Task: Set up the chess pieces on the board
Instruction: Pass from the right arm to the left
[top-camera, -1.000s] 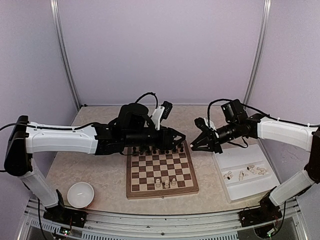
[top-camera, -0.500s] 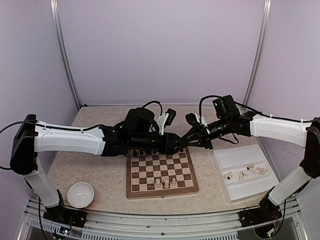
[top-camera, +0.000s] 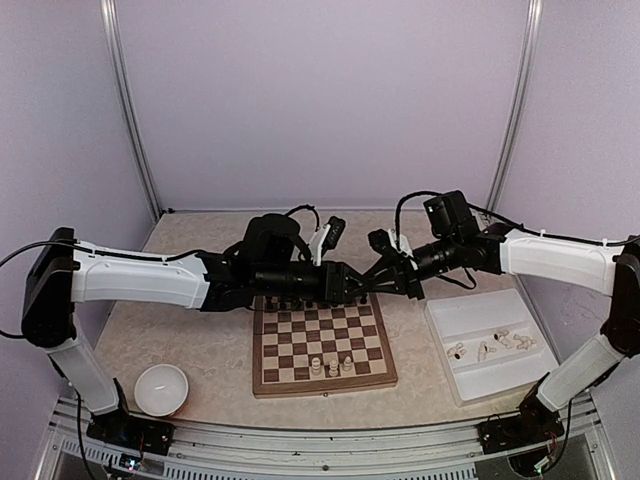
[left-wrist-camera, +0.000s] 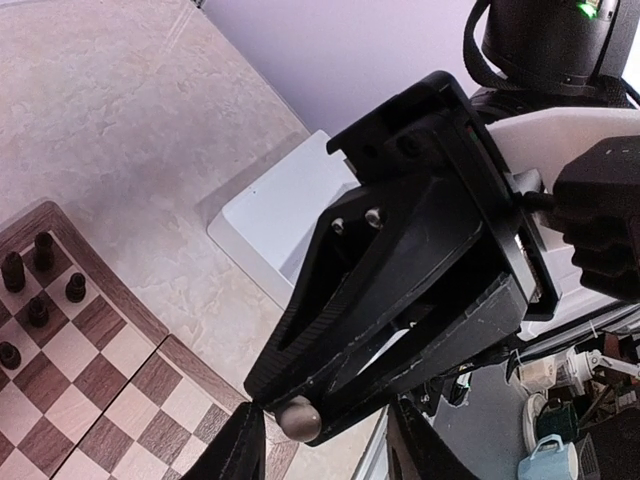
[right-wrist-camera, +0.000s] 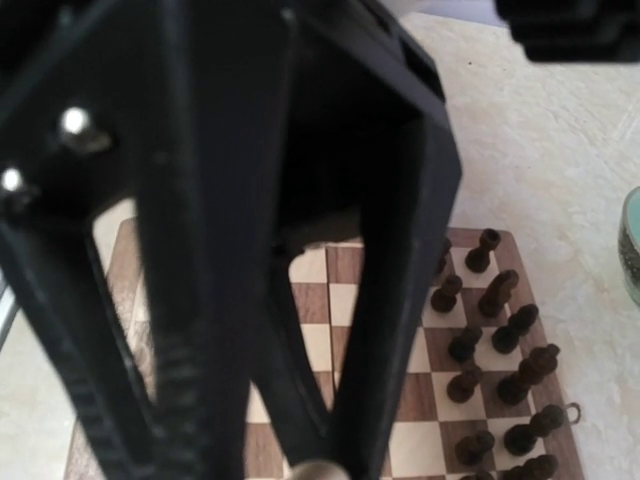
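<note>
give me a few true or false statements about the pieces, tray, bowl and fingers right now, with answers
1. Three cream pieces stand on the board near its front edge. True.
2. The white tray is empty. False: several loose cream pieces lie in it.
3. The right arm's fingers are shut on a cream piece. True.
4. The bowl sits right of the board. False: it is on the table to the board's left.
5. Dark pieces stand along the board's far side. True.
</note>
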